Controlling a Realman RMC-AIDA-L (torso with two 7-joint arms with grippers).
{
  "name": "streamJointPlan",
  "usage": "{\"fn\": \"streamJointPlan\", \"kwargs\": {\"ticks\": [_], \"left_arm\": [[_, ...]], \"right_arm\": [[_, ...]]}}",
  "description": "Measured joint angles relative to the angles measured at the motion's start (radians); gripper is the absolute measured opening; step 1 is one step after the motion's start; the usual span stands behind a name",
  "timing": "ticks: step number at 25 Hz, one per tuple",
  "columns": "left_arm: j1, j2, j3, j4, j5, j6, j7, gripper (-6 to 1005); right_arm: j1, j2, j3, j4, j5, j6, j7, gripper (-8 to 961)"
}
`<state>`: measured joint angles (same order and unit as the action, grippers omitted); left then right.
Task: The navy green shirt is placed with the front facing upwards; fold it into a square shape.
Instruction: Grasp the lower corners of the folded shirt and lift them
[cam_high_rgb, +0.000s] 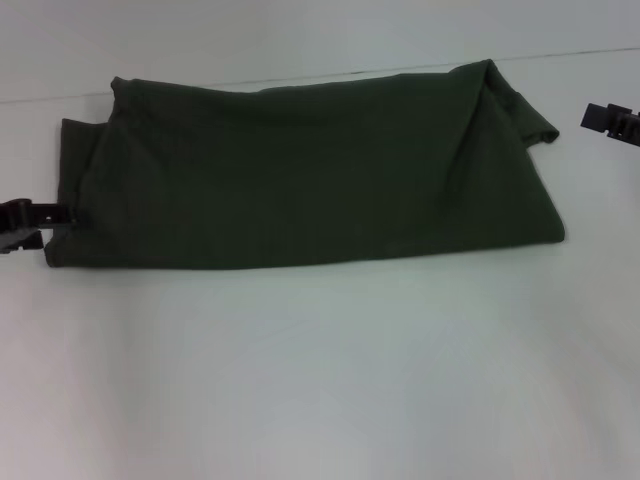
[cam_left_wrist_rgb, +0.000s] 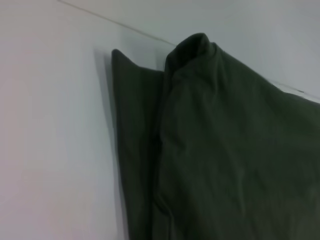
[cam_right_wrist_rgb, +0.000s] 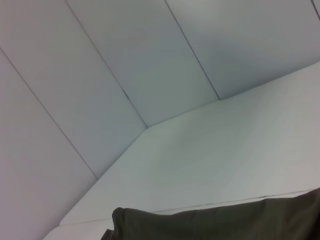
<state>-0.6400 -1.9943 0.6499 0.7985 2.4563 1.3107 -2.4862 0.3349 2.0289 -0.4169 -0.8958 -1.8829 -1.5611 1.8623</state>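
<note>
Head view: dark green shirt (cam_high_rgb: 310, 170) spread as a long, wide band across the far half of the white desk (cam_high_rgb: 320, 380), already folded lengthwise, no lettering showing. One sleeve tucked over at the robot's right end, a spare layer poking out at the left end. Left end effector (cam_high_rgb: 30, 220) low at the picture's left edge, touching or just beside the shirt's left near corner; its fingers are apart, not closed on cloth. Right end effector (cam_high_rgb: 612, 122) off the shirt's right end, apart from the cloth, holding nothing visible; finger spacing not readable.

Left wrist view: close look at the shirt (cam_left_wrist_rgb: 225, 150) and its left end, an upper layer lying over a narrower under-layer on the desk (cam_left_wrist_rgb: 50, 125). No fingers in sight.

Right wrist view: only a strip of shirt (cam_right_wrist_rgb: 215, 222) at the bottom edge, desk (cam_right_wrist_rgb: 225, 150) and wall panels (cam_right_wrist_rgb: 100, 75) beyond.

Judged progress: lengthwise fold done, band still far too long for a square; at least one crosswise fold left, likely bringing one end over the other.
</note>
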Motion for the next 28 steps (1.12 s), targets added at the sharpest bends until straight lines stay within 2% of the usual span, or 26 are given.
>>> {"fn": "streamJointPlan", "kwargs": {"ticks": [9,16,28], "left_arm": [[-0.01,-0.004,0.075,-0.017,0.015,-0.142,0.053,828],[-0.015,-0.01,0.085,-0.042,0.069,-0.158,0.047,828],[-0.033,-0.017,0.086,-0.08,0.072,-0.163,0.055,828]], "right_arm": [[-0.007,0.002,0.006,0.001,0.001,-0.004,0.002,648],[-0.006,-0.004,0.01,0.002,0.003,-0.012,0.009,649],[-0.017,-0.004,0.011,0.002,0.003,-0.016,0.01,645]]}}
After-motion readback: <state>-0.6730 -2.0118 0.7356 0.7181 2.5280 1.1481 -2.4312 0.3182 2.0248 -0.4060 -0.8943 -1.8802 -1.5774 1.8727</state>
